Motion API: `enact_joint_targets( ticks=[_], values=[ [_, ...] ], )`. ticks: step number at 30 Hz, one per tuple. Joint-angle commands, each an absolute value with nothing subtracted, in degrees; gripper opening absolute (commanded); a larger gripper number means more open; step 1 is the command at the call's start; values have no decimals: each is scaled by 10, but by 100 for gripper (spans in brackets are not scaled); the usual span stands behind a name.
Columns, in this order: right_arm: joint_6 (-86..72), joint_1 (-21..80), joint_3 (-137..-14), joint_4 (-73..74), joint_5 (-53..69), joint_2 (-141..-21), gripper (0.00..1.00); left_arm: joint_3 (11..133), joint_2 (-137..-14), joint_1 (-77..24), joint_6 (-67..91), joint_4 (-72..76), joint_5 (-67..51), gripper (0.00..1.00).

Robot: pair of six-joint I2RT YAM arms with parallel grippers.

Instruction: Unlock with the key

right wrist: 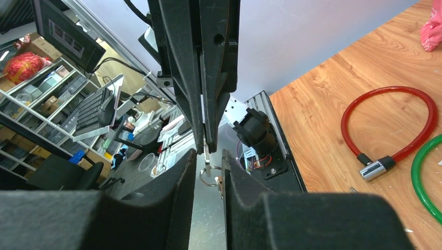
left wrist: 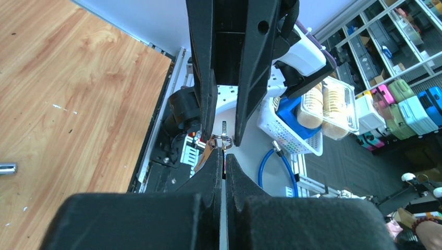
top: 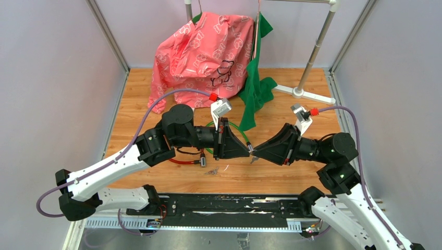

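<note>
Metal key (left wrist: 224, 128) sat pinched in my closed left gripper (left wrist: 223, 158) while my right gripper (right wrist: 208, 154) stood narrowly parted around it, needing, I judged, to centre before clamping.

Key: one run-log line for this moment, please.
key: midair between grippers | left gripper: shut on key | right gripper: open, straddling key | red cable lock: on table

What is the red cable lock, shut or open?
Shut: the red cable lock forms a closed loop, both ends meeting at its silver barrel.
</note>
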State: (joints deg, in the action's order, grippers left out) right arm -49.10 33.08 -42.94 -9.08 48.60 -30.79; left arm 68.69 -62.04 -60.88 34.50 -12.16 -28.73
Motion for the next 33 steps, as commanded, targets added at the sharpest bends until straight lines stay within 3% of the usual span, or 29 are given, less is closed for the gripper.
enact_joint_targets(
  ticks=[1,12,25,27,30,33],
  values=[
    [-494,342,-420,-104,497,-304,25,698,-621,-606,354,-96,-285,0],
    [-492,346,-421,-101,491,-305,7,693,-620,-606,351,-102,-275,0],
    [-459,348,-422,-40,502,-294,0,692,-621,-606,342,-108,-256,1],
    [-423,347,-431,30,474,-287,0,699,-623,-605,332,-127,-242,15],
    [-386,348,-441,125,390,-279,0,708,-625,-604,306,-175,-209,57],
    [-380,348,-441,178,309,-273,0,702,-622,-603,274,-211,-170,83]
  ],
)
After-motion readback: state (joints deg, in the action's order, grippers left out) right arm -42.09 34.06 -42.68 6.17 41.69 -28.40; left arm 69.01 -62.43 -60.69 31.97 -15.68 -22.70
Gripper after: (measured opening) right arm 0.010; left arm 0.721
